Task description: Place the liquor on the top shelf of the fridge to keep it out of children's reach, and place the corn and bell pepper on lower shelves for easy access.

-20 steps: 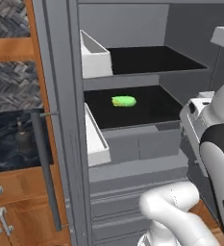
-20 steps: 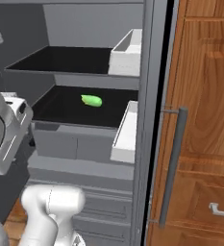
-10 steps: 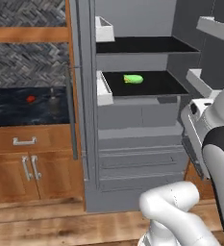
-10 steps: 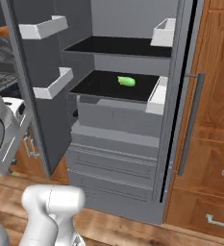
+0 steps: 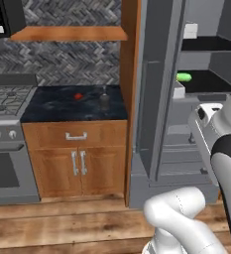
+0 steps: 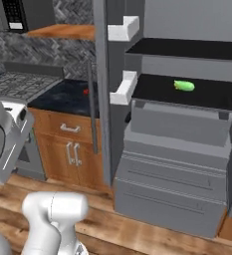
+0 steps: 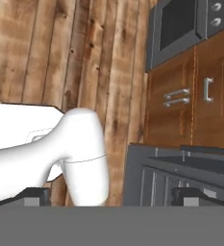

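Two dark fingertips of the gripper stand well apart at the bottom of the hand view with nothing between them, pointing down at the wooden floor. Beyond them lie the grey lower front of the fridge and a wooden base cabinet with metal handles.

Away from the hand, the fridge stands open, and the corn lies alone on one of the lower shelves, the black board under the top shelf, which is bare. The left base view shows the same green corn past the edge of the door.

Further off, on the dark counter beside the stove, sit the bell pepper and, just beside it, the liquor, upright. The bell pepper peeks out behind the bar handle.
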